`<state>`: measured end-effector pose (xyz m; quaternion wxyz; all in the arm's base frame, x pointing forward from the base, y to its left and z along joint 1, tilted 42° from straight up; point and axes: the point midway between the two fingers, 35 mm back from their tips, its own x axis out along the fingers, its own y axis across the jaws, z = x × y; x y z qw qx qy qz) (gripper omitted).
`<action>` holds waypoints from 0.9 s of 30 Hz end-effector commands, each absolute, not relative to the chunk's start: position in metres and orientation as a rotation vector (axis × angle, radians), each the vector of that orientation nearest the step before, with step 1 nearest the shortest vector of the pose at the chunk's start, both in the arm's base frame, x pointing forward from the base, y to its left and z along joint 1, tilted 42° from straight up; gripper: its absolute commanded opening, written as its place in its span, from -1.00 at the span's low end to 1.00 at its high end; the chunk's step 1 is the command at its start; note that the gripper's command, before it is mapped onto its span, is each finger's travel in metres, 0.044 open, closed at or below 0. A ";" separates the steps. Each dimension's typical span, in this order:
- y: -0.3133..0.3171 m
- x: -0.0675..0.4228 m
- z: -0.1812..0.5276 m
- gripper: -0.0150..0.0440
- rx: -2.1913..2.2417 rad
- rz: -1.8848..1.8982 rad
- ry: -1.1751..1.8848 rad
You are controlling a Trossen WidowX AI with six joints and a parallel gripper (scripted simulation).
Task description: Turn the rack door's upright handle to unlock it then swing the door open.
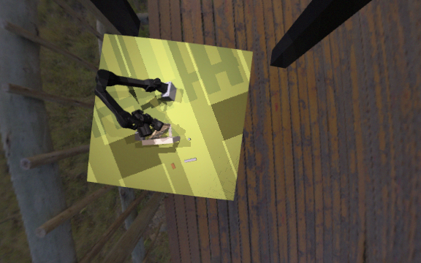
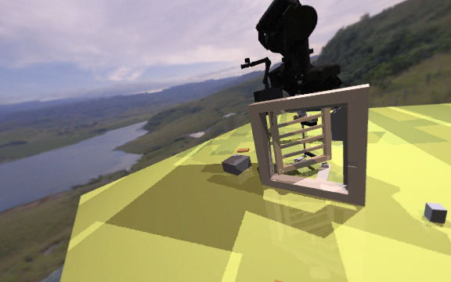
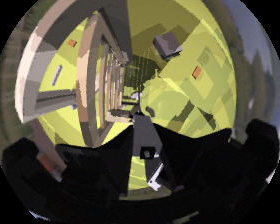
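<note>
- In the top view, the black arm (image 1: 113, 104) (image 2: 296, 43) reaches to the rack at left of centre; in the exterior view it rises at upper right, behind the rack.
- The claw (image 1: 162, 127) (image 2: 304, 117) (image 3: 141, 127) is closed on the door's handle, which is too dark and small to make out clearly; its turn angle cannot be told.
- The slatted door (image 2: 327, 135) (image 3: 84, 95) stands partly open, angled out of its frame (image 1: 159, 141) (image 2: 358, 153) (image 3: 30, 82) on the arm's side.
- In the exterior view, the door's left edge lies near the frame's left post, while its right edge stands away from the right post.
- The frame is upright on the yellow worktop (image 1: 205, 184) (image 2: 155, 235) (image 3: 218, 60).
- A grey block (image 2: 236, 164) (image 3: 167, 45) sits just left of the frame in the exterior view, with an orange piece (image 2: 243, 150) behind it.
- A small grey cube (image 2: 435, 213) sits at lower right there.
- A pale strip (image 1: 190, 160) lies below centre in the top view.
</note>
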<state>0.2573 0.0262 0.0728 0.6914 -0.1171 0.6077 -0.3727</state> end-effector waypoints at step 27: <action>-0.017 0.261 0.110 -0.46 -0.617 -0.527 1.529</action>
